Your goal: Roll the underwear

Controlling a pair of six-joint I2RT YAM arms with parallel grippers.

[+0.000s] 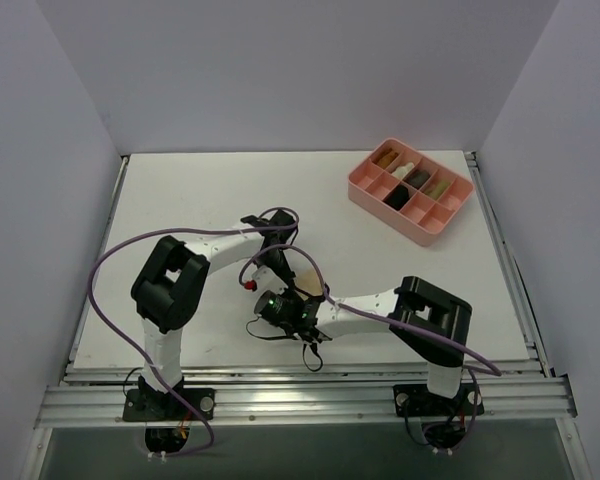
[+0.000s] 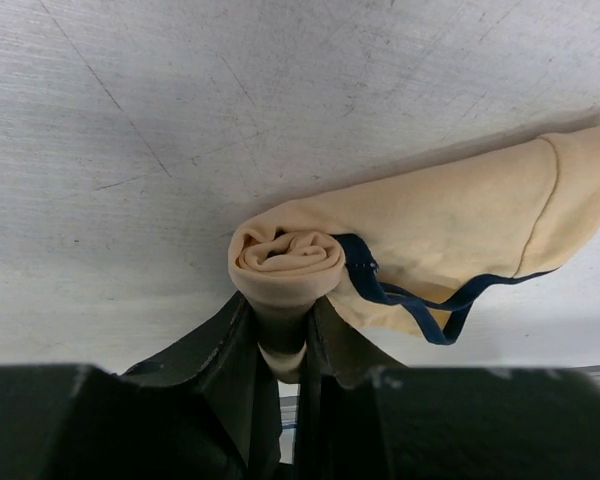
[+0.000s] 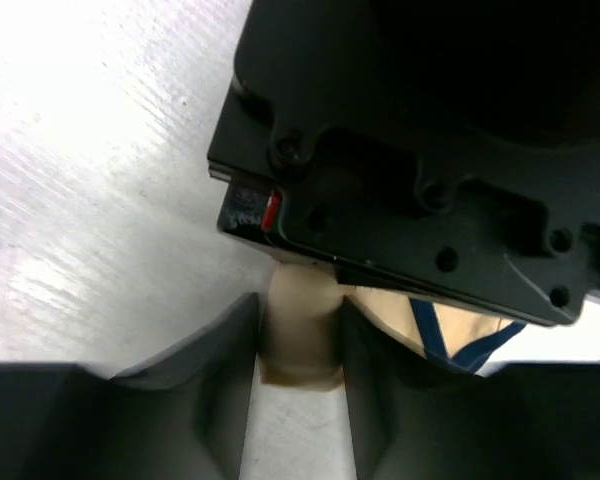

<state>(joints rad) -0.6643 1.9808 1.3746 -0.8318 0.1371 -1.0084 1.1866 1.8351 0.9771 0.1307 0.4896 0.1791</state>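
Note:
The underwear (image 2: 450, 225) is a tan cloth with dark blue trim, partly rolled. Its rolled end (image 2: 285, 258) sits between my left gripper's fingers (image 2: 285, 330), which are shut on it. The unrolled part lies flat on the table to the right. In the right wrist view the roll (image 3: 300, 325) sits between my right gripper's fingers (image 3: 300, 345), shut on it from the other end, with the left gripper's black body (image 3: 430, 150) just above. In the top view both grippers meet at the table's near middle (image 1: 285, 290), and only a tan bit (image 1: 307, 278) shows.
A pink divided tray (image 1: 409, 190) holding dark and cream rolled cloths stands at the back right. The white table (image 1: 200, 200) stretches behind and to the left. Purple cables (image 1: 120, 255) loop over the left arm.

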